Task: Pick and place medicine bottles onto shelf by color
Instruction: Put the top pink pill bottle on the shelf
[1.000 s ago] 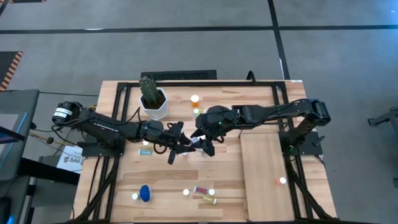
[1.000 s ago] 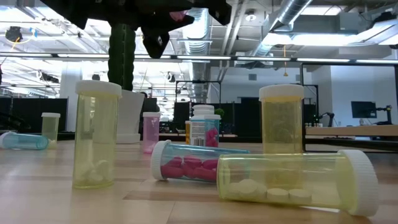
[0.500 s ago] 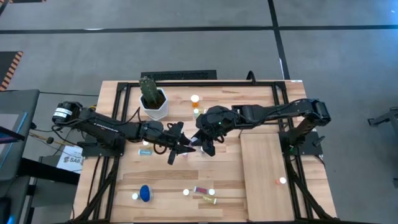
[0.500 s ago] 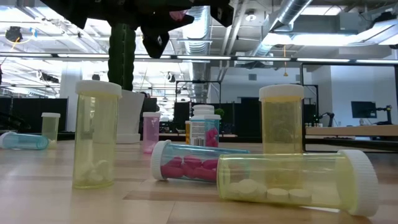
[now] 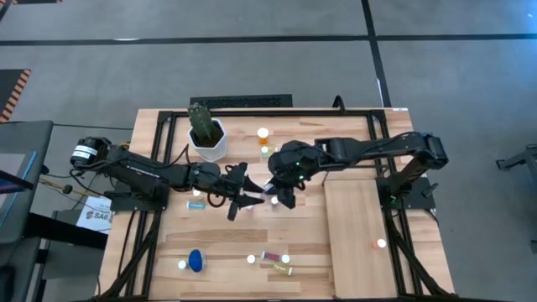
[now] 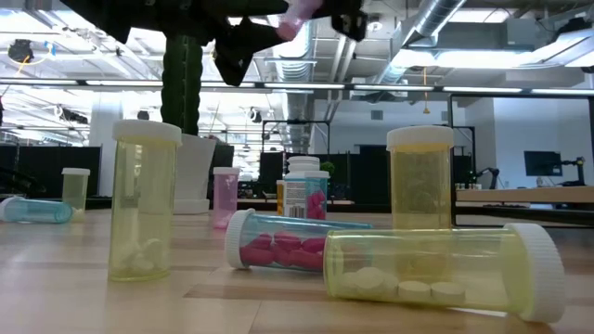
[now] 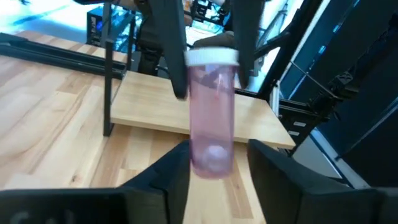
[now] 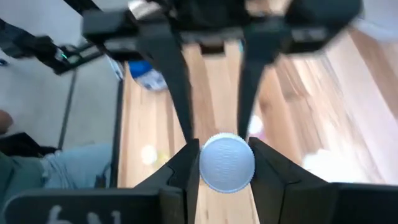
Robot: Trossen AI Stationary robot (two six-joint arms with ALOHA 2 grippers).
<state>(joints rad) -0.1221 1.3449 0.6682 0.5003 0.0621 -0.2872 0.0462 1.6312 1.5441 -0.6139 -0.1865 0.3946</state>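
Observation:
A pink medicine bottle [image 7: 211, 112] with a white cap hangs in mid-air over the table's middle [image 5: 262, 196], its cap toward the right arm. My right gripper [image 8: 227, 158] is shut on it. My left gripper [image 7: 217, 158] is open, with its fingers on either side of the bottle's bottom end. In the low view the bottle [image 6: 293, 17] and the dark grippers show, at the top edge. The shelf [image 5: 357, 239] lies on the table's right part, with one small bottle [image 5: 379, 244] standing on it. My right gripper pinches the bottle's white cap [image 8: 227, 163] between its two fingers, one on each side. The fingers come from the table's right side, slanting down, in line with the bottle. The bottle is lifted clear of the table. My left gripper: a gap shows at one finger [image 7: 264, 165]; whether the other touches the bottle, I cannot tell.
A white pot with a cactus [image 5: 205, 134] stands at the far left. Loose bottles lie around: orange [image 5: 263, 134] at the far side, teal [image 5: 195, 204] under my left arm, blue [image 5: 195, 261] and several others [image 5: 273, 262] near the front edge.
My right gripper has tipped at the wrist. The pink bottle has gone with it, a little up and toward the table's right, and now stands more tilted in the low view. My left arm has kept its place.

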